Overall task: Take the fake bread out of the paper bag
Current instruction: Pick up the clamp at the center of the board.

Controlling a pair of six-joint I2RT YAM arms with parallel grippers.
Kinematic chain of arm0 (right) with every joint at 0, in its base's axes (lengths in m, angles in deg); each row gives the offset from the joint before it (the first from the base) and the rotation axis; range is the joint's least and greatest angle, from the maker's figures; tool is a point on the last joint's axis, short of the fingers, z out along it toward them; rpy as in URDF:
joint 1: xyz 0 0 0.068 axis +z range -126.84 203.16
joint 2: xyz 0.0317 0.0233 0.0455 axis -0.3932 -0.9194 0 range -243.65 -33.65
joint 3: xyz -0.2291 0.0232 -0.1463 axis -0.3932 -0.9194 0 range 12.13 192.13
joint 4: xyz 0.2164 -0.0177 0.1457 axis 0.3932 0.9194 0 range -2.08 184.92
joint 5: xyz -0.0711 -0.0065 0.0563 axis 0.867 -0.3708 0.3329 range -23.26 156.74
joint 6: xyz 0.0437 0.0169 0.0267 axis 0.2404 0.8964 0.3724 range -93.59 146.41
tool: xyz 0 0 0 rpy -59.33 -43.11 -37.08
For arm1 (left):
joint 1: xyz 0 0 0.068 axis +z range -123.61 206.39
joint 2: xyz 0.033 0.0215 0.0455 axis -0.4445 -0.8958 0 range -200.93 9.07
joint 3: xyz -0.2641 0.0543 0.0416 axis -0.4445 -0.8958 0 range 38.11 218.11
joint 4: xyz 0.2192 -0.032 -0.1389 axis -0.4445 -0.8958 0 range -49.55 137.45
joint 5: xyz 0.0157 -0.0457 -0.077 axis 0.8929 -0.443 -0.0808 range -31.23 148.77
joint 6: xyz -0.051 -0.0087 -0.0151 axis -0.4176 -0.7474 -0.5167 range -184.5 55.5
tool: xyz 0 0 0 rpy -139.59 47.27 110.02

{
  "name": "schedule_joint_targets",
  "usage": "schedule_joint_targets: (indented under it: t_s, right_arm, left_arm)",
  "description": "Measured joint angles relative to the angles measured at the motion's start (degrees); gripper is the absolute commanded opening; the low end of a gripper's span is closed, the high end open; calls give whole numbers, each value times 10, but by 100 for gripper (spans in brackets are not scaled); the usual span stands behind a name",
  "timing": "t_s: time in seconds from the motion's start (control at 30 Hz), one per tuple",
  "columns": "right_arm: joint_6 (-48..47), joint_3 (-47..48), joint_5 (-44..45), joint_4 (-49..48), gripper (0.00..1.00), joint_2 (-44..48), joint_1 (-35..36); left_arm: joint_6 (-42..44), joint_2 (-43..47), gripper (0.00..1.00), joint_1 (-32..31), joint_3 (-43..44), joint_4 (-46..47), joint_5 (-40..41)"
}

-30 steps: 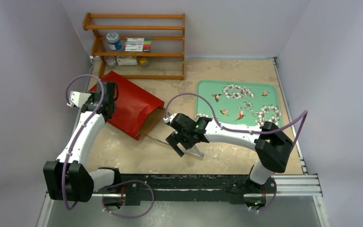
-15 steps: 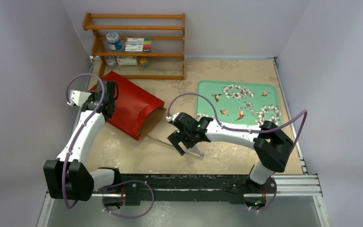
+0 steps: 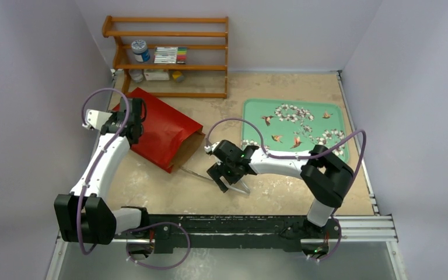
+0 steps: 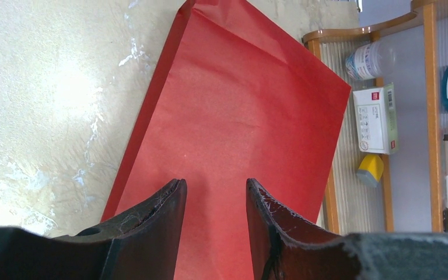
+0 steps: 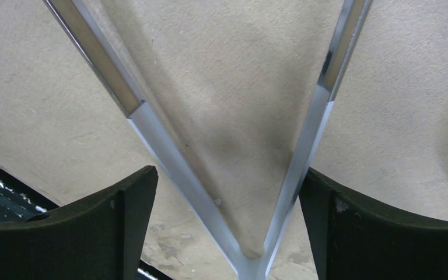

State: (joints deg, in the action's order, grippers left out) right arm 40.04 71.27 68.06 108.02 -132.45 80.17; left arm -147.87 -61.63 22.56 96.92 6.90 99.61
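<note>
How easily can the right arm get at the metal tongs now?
Probably yes, easily. The right gripper hangs open above the tongs, their joined end between its fingers on the table. Nothing lies in the way; lowering and closing should do.

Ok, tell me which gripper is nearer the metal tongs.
Right. The right gripper hangs open astride the joined end of the tongs. The left gripper is apart from them, over the paper bag.
</note>
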Motion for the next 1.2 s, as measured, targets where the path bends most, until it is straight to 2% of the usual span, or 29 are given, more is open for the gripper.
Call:
schedule_joint_targets:
  t_s: [0.4, 0.63, 0.9, 1.2]
  right_arm:
    - [5, -8, -15, -38, 60, 2, -1]
    - [10, -41, -8, -54, 58, 64, -1]
    - [23, -94, -9, -63, 55, 163, -1]
    - [36, -106, -10, -52, 52, 200, 0]
  left_arm:
    - [2, -33, 43, 0, 103, -51, 33]
    - [7, -65, 43, 0, 167, -76, 67]
    - [11, -80, 43, 0, 171, -87, 92]
    - [15, -85, 43, 0, 174, -89, 105]
